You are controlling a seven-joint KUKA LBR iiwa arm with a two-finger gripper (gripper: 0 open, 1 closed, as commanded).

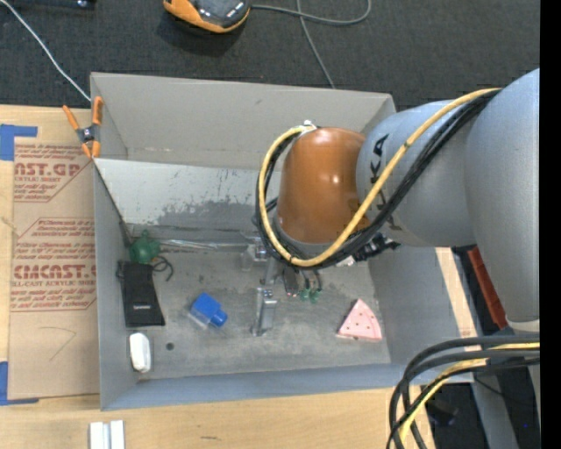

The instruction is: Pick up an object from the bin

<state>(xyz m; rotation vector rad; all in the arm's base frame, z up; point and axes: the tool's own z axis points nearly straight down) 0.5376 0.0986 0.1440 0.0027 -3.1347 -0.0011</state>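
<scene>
The grey arm [473, 158] runs off the right edge, so its far end is cut off. Its orange cover [320, 184] and looped cables hide the middle of the bin [219, 114] floor, part of the back wall and the upper part of the gripper [263, 316]. 1 small green thing [307, 294] just beside the gripper is half tucked under the wrist, and its kind is too small to tell. At the bin's left, a round green thing [143, 250] is also too small to identify. Outside the bin, an orange-and-black object [206, 10] is cut off by the top edge.

Even overhead light, soft shadows on the bin floor [197, 263], faint sheen on orange cover [317, 180].
</scene>
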